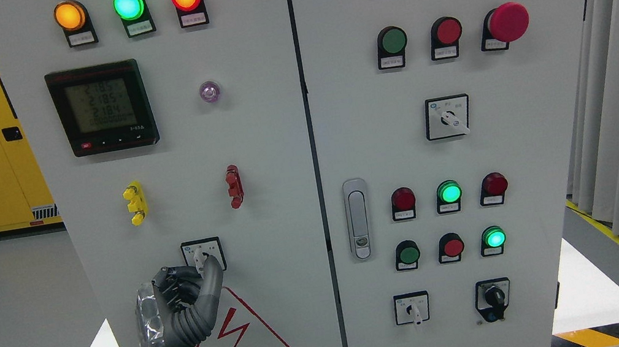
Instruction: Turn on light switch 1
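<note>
- The left hand (181, 305) reaches up from the bottom edge at about 7 o'clock, against the grey cabinet (258, 163).
- Its fingers (211, 279) are curled at the rotary switch (203, 256), fingertips touching the knob; whether they truly pinch it I cannot tell.
- That switch sits low on the left door, at 12 o'clock from the red warning triangle (249, 344).
- At 12 o'clock from the switch: a yellow handle (135, 203), a red handle (234, 186), and the meter (101, 107).
- 4 lamps (129, 5) glow along the top.
</note>
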Motion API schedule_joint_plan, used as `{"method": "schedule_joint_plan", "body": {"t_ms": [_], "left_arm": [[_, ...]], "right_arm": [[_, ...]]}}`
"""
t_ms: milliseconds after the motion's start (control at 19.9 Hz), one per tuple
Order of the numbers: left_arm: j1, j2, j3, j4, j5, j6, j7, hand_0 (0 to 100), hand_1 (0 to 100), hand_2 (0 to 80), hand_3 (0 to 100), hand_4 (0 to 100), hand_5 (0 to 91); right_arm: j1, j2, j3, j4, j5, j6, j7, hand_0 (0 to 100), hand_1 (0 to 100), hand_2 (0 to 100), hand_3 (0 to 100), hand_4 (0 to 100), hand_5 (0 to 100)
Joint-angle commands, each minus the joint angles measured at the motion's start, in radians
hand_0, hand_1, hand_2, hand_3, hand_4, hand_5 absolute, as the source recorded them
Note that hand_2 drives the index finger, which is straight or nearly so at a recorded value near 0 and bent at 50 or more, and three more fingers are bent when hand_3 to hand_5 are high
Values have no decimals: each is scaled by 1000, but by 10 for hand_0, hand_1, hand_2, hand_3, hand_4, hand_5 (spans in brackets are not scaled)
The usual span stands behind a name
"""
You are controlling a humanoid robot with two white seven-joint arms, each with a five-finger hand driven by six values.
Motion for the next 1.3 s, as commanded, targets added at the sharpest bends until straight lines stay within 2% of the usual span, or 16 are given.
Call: {"method": "schedule_joint_plan", "body": {"t_ms": [0,602,1254], "left_arm": [[-1,0,0,2,0,0,-2,483,592,597,890,907,843],[-1,-2,0,10,0,-1,-2,560,533,595,892,908,844],[-1,-5,0,10,0,-3,-2,515,504,590,893,907,843]], "right_arm": [[0,0,0,0,-29,1,1,0,500,40,0,0,0],[0,0,0,0,-29,1,1,0,500,40,0,0,0],[0,0,0,0,-29,1,1,0,500,40,0,0,0]]}}
